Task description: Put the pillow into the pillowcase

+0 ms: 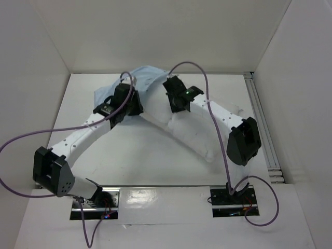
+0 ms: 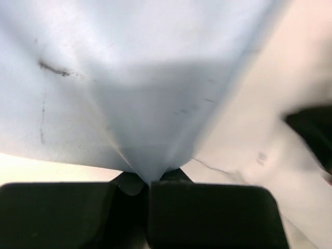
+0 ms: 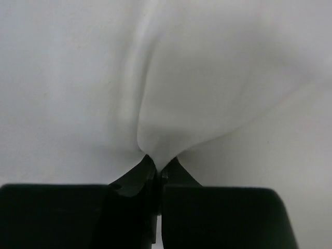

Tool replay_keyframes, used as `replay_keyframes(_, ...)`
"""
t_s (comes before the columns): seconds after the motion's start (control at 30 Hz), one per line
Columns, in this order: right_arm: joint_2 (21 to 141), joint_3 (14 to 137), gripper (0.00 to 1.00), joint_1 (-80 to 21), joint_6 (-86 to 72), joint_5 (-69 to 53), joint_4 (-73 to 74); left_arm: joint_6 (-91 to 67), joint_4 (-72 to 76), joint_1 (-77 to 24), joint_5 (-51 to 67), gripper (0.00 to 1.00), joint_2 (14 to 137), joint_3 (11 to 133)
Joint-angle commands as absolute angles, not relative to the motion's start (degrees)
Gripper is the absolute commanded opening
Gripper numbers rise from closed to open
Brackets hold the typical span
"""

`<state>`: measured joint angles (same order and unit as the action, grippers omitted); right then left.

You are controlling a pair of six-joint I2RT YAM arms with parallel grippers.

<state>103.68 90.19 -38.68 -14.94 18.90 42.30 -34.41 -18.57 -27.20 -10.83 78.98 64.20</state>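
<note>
The white pillow (image 1: 193, 136) lies slantwise across the middle of the table. Its far end runs up to the light blue pillowcase (image 1: 145, 78), which lies crumpled at the back. My left gripper (image 1: 134, 104) is shut on a pinch of the pillowcase (image 2: 150, 104), which rises taut from the jaws (image 2: 148, 180). The pillow (image 2: 259, 129) shows white to its right. My right gripper (image 1: 175, 106) is shut on a fold of the pillow (image 3: 171, 104), drawn into a peak at the jaws (image 3: 156, 165). How far the pillow reaches into the pillowcase is hidden by the grippers.
White walls close in the table on the left, back and right. A metal rail (image 1: 263, 129) runs along the right side. Purple cables (image 1: 31, 137) loop from both arms. The right arm's elbow (image 1: 244, 140) overhangs the pillow's right end.
</note>
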Motion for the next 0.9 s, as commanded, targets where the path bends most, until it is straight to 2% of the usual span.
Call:
replay_keyframes(0.0,105.81,104.47,0.0,-34.64,-16.35,21.0,33.04,-28.31,-19.23,-28.65,2.08,0.0,83.38,78.97)
replay_keyframes(0.03,106.43,107.81,0.0,-34.02,-16.35,21.01,33.57,-27.52,-20.55,-28.65,3.5,0.0,84.8,87.02)
replay_keyframes(0.1,107.66,116.34,0.0,-34.01,-15.83,22.85,34.1,-26.2,-24.42,-28.65,7.88,0.0,87.18,94.18)
replay_keyframes(0.17,107.67,118.73,0.0,-34.54,-15.82,22.85,34.1,-25.49,-26.79,-28.65,12.02,0.0,88.68,101.12)
replay_keyframes(0.23,106.44,117.35,0.0,-35.59,-16.52,22.85,33.32,-26.27,-27.33,-28.65,13.88,0.0,88.68,102.04)
replay_keyframes(0.33,103.02,106.99,0.0,-37.17,-19.85,21.99,29.89,-28.91,-25.67,-29.17,16.52,0.0,84.65,92.76)
replay_keyframes(0.43,99.33,94.16,0.0,-39.63,-23.89,19.6,28.13,-31.98,-25.05,-29.7,17.14,0.0,79.38,74.17)
replay_keyframes(0.5,96.35,84.93,0.0,-41.04,-26.18,18.02,26.99,-33.48,-24.52,-30.23,17.14,0.0,75.61,68.84)
replay_keyframes(0.63,90.36,75.34,0.0,-43.59,-30.5,16.0,26.29,-33.23,-30.22,-30.76,16.79,0.67,69.72,66.79)
replay_keyframes(0.67,87.83,73.41,0.0,-43.59,-31.02,14.95,26.28,-32.7,-34.41,-30.76,15.92,0.91,68.74,70.02)
replay_keyframes(0.7,86.85,72.78,0.0,-43.59,-31.03,14.33,25.67,-32.7,-36.45,-30.76,13.38,1.0,68.12,72.14)
replay_keyframes(0.73,85.97,72.77,0.0,-43.59,-31.03,13.72,25.66,-31.04,-38.3,-30.76,12.4,1.0,67.59,74.33)
replay_keyframes(0.77,85.17,72.25,0.05,-43.59,-30.5,13.71,25.66,-30.5,-39.89,-30.76,11.26,1.0,67.59,79.05)
replay_keyframes(0.8,85.17,72.86,0.17,-43.59,-29.98,12.84,25.66,-30.5,-42.51,-30.24,10.29,1.0,67.59,81.28)
replay_keyframes(0.87,84.38,74.44,0.51,-44.12,-28.49,14.06,28.73,-29.79,-43.07,-28.57,9.06,0.83,67.59,84.45)
